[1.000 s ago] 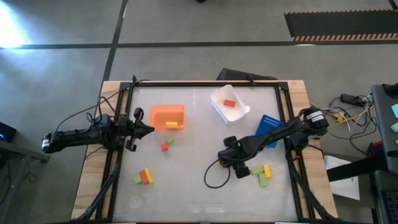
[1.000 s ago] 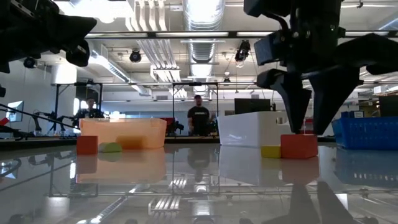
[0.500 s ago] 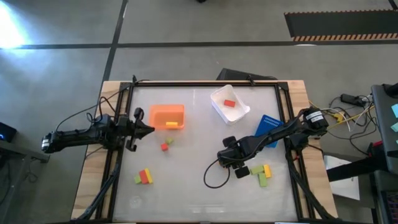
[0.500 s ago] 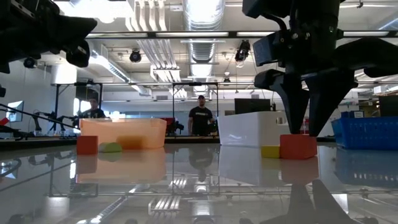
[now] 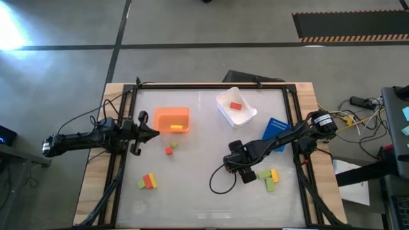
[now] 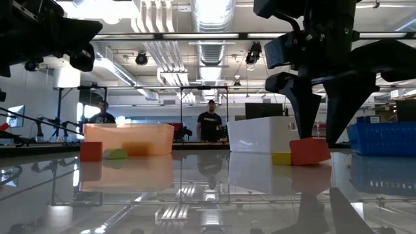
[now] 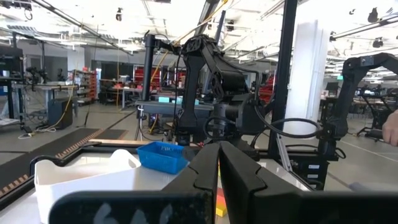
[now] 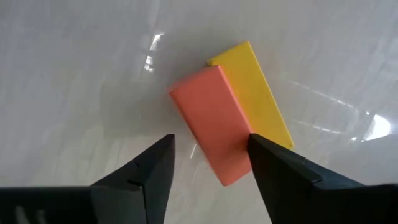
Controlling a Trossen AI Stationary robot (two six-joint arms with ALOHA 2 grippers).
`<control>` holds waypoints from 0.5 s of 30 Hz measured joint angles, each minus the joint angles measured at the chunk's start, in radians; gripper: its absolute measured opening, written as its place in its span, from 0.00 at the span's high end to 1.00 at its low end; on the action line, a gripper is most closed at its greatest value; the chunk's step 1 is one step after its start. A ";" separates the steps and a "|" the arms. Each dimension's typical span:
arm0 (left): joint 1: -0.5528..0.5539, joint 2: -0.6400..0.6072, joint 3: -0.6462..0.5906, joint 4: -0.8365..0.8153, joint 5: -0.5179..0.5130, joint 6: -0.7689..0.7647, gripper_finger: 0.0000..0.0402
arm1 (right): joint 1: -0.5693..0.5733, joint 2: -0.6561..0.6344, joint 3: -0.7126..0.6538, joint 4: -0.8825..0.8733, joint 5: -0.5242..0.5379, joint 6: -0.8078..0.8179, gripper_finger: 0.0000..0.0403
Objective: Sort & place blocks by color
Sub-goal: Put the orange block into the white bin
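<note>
**Right fingers spread over a red block**

Where the right wrist view looks down, a red block (image 8: 214, 130) sits tilted on the white desk (image 8: 74, 68), long side touching a yellow block (image 8: 255, 93). The right gripper (image 8: 208, 165) has its fingers (image 8: 277, 168) spread wide; one tip overlaps the red block's edge, though contact cannot be confirmed. This pair sits at roughly 4 o'clock on the desk. The right arm reaches in low from 3 o'clock. The left gripper (image 5: 153, 133), fingers shut and empty, hangs at 9 o'clock.

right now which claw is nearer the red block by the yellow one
Right. The right claw hangs over the red block, fingers open either side of it. The left claw waits shut across the table, beside the orange bin.
</note>
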 joint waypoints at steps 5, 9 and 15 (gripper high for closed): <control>0.000 0.000 0.000 0.000 0.000 0.000 1.00 | 0.000 0.001 0.000 0.004 0.002 -0.004 0.51; 0.000 0.000 0.000 0.000 0.000 0.000 1.00 | 0.000 0.002 0.000 0.005 0.001 -0.004 0.51; 0.000 0.000 0.000 0.000 0.000 0.000 1.00 | 0.000 0.002 -0.001 -0.002 -0.042 -0.003 0.58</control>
